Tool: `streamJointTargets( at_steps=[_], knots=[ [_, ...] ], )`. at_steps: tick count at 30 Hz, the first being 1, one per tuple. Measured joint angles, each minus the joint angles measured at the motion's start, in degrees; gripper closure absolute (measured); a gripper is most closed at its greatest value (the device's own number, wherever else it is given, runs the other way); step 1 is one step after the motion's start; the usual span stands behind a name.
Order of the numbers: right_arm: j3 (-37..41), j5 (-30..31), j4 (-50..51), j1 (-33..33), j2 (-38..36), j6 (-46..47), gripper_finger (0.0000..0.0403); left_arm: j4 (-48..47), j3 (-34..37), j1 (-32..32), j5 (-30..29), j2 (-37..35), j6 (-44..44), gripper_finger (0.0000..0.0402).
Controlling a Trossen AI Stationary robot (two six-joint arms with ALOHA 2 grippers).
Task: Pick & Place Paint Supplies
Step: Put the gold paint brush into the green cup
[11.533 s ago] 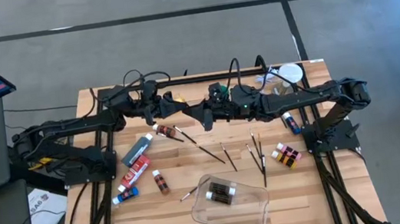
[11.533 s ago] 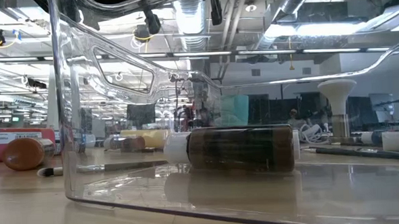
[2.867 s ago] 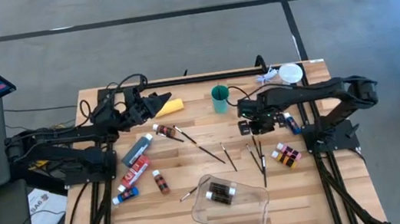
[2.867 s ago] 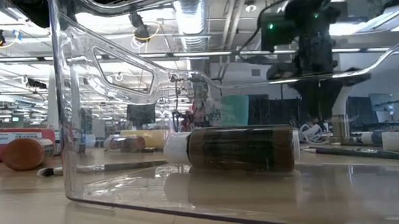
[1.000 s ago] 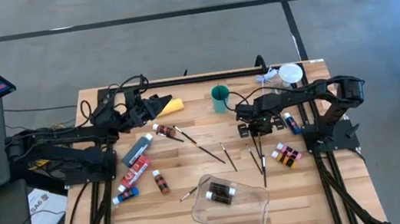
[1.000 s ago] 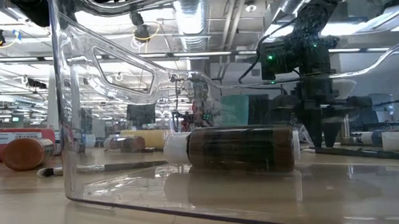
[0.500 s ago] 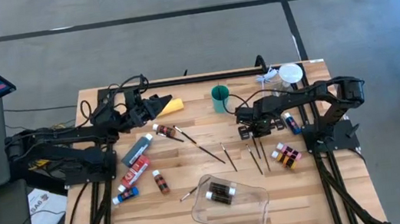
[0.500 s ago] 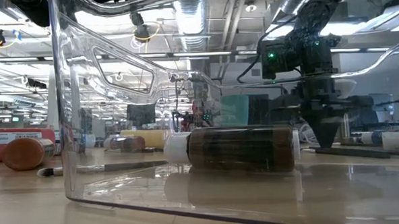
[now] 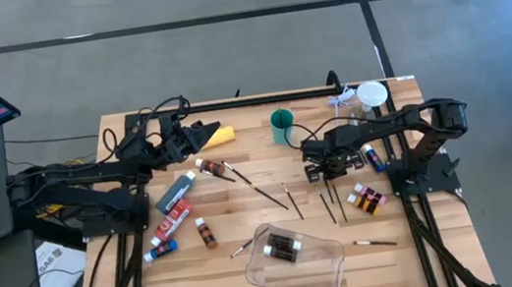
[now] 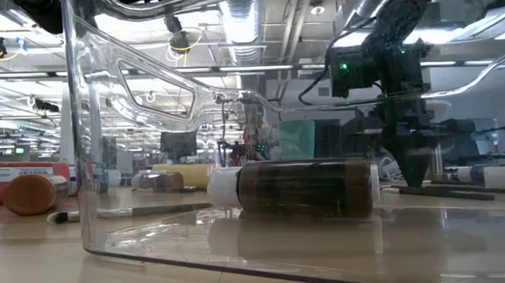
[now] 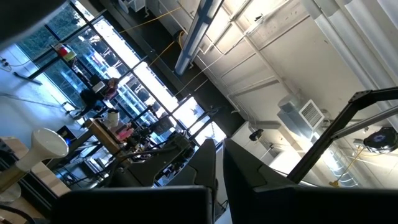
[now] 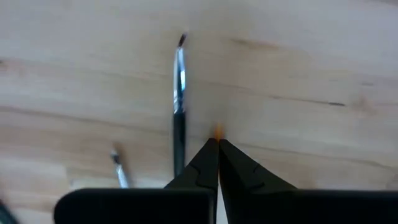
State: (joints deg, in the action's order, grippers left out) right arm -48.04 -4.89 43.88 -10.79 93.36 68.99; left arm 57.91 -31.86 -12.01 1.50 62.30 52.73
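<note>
Right gripper stood low over the table, fingers pressed fully together, gripping nothing visible; a brush lay just beside its tips. Left gripper was closed and empty near the far edge. Two brown bottles lay inside the clear tray.

A brown bottle lies inside the clear tray.

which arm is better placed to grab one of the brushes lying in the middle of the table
The right. Its hand sits shut at the table right beside the brushes, fingertips by one in its wrist view. The left hand is shut and raised near the yellow bottle, farther off.
</note>
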Motion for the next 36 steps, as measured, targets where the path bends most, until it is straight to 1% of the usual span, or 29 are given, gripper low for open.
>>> streamJointTargets(
  at_steps=[9, 23, 30, 36],
  knots=[
    [-3.09, 3.07, 0.41, -0.23, -2.35, -1.5, 0.0403, 0.0, 0.0, 0.0, -0.07, 0.0, 0.0, 0.04],
    [-3.66, 11.02, -0.12, -3.21, -12.55, -2.97, 0.0403, 0.0, 0.0, 0.0, -0.42, -0.02, 0.0, 0.04],
    [-3.66, 17.83, -6.57, -3.92, -17.81, -5.28, 0.0403, -0.02, 0.0, -0.02, -0.5, -0.02, 0.0, 0.04],
    [-3.65, 20.08, -13.39, -5.45, -20.41, -9.2, 0.0403, -0.05, 0.0, 0.0, -0.48, -0.02, 0.0, 0.04]
  ],
)
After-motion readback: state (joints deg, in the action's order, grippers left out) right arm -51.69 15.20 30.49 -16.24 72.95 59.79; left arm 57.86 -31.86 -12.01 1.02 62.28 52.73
